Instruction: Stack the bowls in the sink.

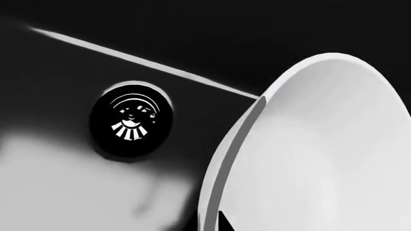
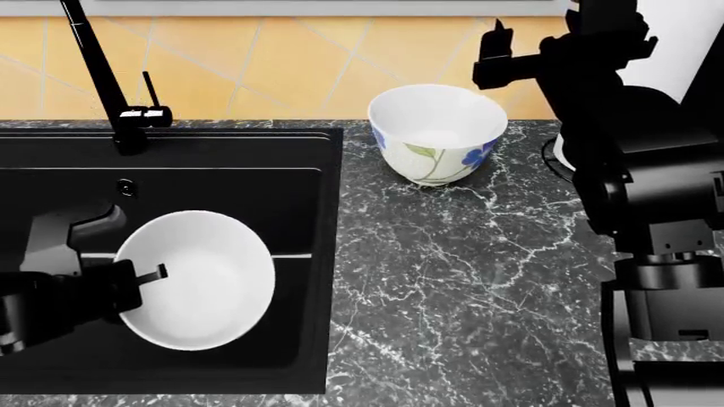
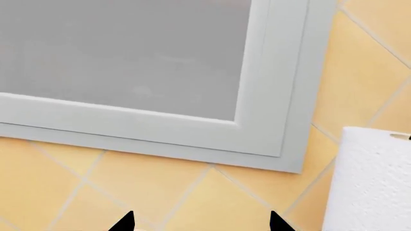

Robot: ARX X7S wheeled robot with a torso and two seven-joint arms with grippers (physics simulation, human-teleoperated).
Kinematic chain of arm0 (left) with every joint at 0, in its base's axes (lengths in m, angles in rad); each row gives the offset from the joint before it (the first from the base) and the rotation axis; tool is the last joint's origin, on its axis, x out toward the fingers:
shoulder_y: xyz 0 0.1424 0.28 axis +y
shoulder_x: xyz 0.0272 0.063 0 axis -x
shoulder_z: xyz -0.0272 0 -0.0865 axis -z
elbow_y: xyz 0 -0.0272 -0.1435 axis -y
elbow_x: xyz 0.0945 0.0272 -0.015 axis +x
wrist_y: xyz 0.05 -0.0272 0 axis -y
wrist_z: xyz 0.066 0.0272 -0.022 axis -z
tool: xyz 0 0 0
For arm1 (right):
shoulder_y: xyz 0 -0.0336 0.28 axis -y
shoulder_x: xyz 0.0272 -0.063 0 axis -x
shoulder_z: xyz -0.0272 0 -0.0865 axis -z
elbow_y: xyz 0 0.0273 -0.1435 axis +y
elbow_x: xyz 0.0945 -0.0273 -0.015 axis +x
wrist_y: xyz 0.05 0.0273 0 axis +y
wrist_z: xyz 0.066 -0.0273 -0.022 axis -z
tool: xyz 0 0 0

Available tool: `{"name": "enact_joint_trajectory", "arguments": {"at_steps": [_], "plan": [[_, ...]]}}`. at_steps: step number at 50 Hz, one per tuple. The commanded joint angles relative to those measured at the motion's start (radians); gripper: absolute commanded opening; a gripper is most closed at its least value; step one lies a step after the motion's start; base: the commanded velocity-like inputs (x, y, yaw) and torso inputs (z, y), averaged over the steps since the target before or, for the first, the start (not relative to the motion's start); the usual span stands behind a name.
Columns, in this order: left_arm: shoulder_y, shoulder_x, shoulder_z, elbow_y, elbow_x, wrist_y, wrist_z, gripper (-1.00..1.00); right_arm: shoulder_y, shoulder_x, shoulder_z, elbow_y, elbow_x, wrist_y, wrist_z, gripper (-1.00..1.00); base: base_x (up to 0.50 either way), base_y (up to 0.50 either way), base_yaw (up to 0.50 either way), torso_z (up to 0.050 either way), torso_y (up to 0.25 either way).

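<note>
Head view: left gripper (image 2: pixel 145 275) clamps plain bowl (image 2: pixel 198 280) by rim, tilted over sink (image 2: pixel 322 254) to set down first; right gripper (image 3: pixel 200 226) open, flowered bowl (image 2: pixel 437 133) waits on counter.

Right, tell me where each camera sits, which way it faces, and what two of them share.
Head view: on the robot's head, looking forward and down at the sink, marble countertop, flowered bowl; both black arms show, the left gripper at the plain white bowl.
Left wrist view: near the left gripper, facing into the sink at the drain; only a dark fingertip sliver shows.
Right wrist view: near the right gripper, facing the tiled wall, window frame, paper towel roll; two fingertips show.
Shared: head and left wrist views both show the plain white bowl.
</note>
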Motion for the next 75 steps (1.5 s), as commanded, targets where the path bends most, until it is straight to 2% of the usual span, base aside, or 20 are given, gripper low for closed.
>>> {"name": "enact_joint_trajectory", "arguments": {"at_steps": [1, 47, 61, 62, 75], "plan": [[-0.060, 0.033, 0.064, -0.081, 0.069, -0.020, 0.026, -1.00, -0.004, 0.002, 0.001, 0.001, 0.003, -0.003, 0.002, 1.00, 0.00, 0.00, 0.00, 0.000, 0.000], [-0.044, 0.058, 0.126, -0.138, 0.138, 0.003, 0.077, -1.00, -0.014, 0.007, -0.002, -0.004, 0.015, -0.004, 0.012, 1.00, 0.00, 0.00, 0.00, 0.000, 0.000], [-0.037, 0.055, 0.122, -0.124, 0.129, -0.001, 0.061, -1.00, -0.016, 0.009, -0.002, -0.002, 0.019, -0.009, 0.013, 1.00, 0.00, 0.00, 0.00, 0.000, 0.000], [-0.036, 0.055, 0.122, -0.123, 0.129, -0.001, 0.062, 1.00, -0.016, 0.009, -0.002, -0.002, 0.020, -0.008, 0.013, 1.00, 0.00, 0.00, 0.00, 0.000, 0.000], [-0.040, 0.056, 0.133, -0.128, 0.141, 0.005, 0.078, 1.00, -0.019, 0.012, -0.002, -0.006, 0.024, -0.007, 0.015, 1.00, 0.00, 0.00, 0.00, 0.000, 0.000]]}}
